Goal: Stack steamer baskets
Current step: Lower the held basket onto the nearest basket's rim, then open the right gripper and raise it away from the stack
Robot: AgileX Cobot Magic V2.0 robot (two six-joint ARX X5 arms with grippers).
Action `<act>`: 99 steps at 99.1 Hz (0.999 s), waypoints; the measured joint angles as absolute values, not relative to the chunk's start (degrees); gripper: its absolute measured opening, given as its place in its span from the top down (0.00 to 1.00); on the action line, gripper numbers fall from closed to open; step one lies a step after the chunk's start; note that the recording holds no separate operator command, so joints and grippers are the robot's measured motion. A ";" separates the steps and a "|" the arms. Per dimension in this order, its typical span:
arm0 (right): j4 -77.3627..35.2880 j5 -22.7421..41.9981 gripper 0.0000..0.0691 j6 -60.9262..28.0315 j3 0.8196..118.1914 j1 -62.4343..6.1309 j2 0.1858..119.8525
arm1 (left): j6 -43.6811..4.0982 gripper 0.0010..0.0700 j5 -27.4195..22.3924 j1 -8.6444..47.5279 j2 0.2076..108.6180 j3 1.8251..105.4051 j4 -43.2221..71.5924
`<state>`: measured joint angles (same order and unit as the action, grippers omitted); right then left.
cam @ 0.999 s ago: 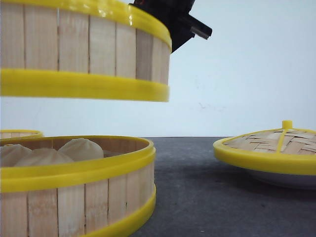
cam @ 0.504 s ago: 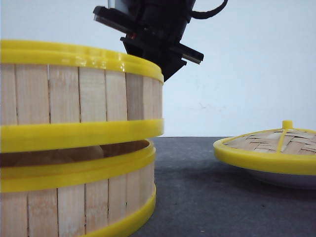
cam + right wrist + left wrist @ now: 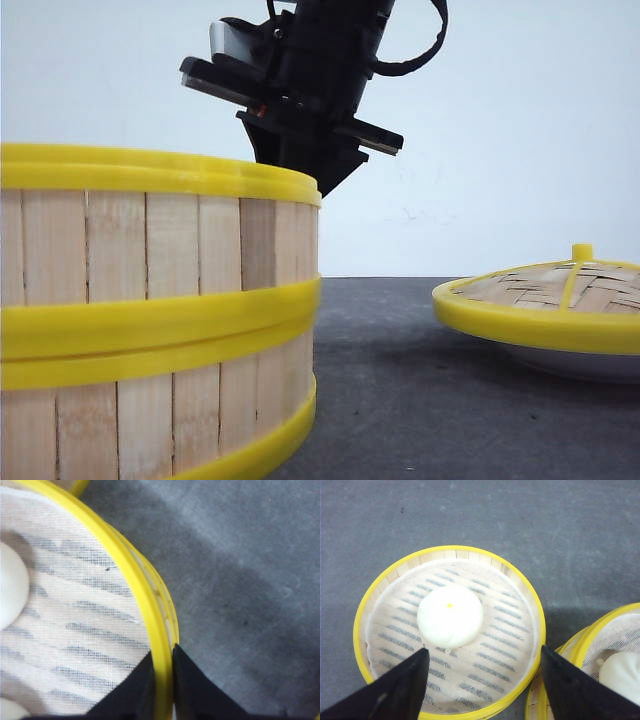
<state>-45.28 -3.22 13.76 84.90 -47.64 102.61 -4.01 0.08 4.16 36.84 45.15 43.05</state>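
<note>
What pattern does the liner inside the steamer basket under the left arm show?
White cloth liner with rows of short dark dashes, slats showing through; clearest in the left wrist view.

Steamer baskets (image 3: 160, 320): pale matt wooden slats, glossy yellow plastic rims; lid (image 3: 545, 295): woven bamboo.

A plain pale bluish-white wall (image 3: 520, 110) fills the background of the front view from nine o'clock across to three o'clock, evenly lit, with a few faint scuff marks near the middle right. Below it, a dark grey, slightly mottled matte tabletop (image 3: 400, 400) stretches toward six o'clock, meeting the wall in a straight horizontal line. Soft shadows lie on it.
</note>
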 joint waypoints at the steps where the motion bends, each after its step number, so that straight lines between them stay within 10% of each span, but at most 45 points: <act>1: -45.28 -2.87 0.97 13.76 84.90 -47.64 102.61 | -3.99 0.39 0.08 4.16 36.84 45.15 43.05; 41: -45.41 -0.93 0.96 13.43 84.90 -47.99 102.61 | -3.99 0.39 0.08 4.16 36.84 45.15 43.20; 65: -45.74 -3.97 0.39 13.34 84.93 -47.57 102.26 | -4.03 0.39 0.08 4.01 37.85 45.43 43.42; 99: -50.89 -4.38 0.33 12.73 84.97 -46.50 87.77 | -3.88 0.39 -1.10 -4.32 50.30 47.11 40.14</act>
<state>-50.89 -4.38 12.73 84.97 -46.50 87.77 -3.88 -1.10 -4.32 50.30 47.11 40.14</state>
